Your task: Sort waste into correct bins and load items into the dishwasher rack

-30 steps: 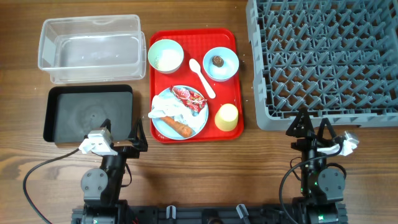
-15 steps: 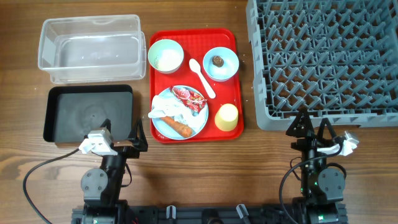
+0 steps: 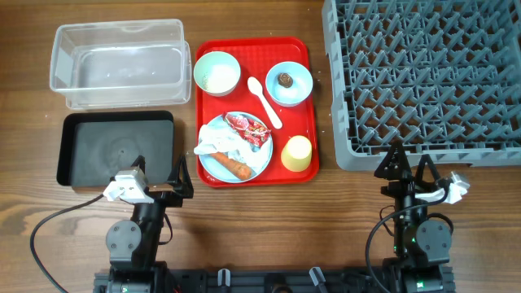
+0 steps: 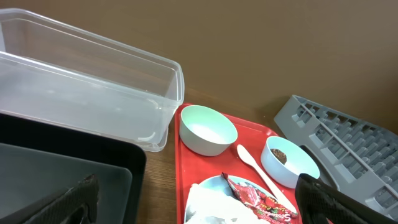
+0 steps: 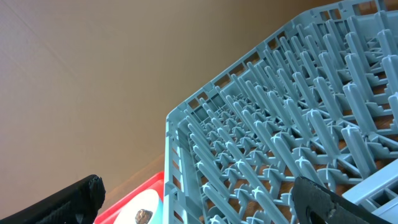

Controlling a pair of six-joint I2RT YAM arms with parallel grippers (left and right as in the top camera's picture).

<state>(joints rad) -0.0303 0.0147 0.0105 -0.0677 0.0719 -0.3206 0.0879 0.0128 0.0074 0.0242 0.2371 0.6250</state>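
On the red serving tray [image 3: 244, 49] stand a pale green bowl [image 3: 199, 69], a light blue bowl [image 3: 301, 89] holding a brown morsel [image 3: 286, 80], a white spoon [image 3: 264, 102] and a yellow cup [image 3: 297, 152]. A light blue plate [image 3: 262, 155] carries a red wrapper [image 3: 247, 128], a white napkin [image 3: 220, 145] and a carrot piece [image 3: 234, 167]. The clear tub [image 3: 118, 65] and black tray [image 3: 114, 146] lie at the left. The grey rack [image 3: 423, 77] fills the right. My left gripper [image 3: 159, 175] and right gripper [image 3: 405, 167] are open and empty near the front edge.
The left wrist view shows the clear tub [image 4: 87, 93], green bowl [image 4: 208, 129], spoon [image 4: 261, 174] and wrapper [image 4: 258, 199] between the open fingers [image 4: 196, 193]. The right wrist view shows the rack [image 5: 298, 124] ahead of the open fingers [image 5: 196, 190].
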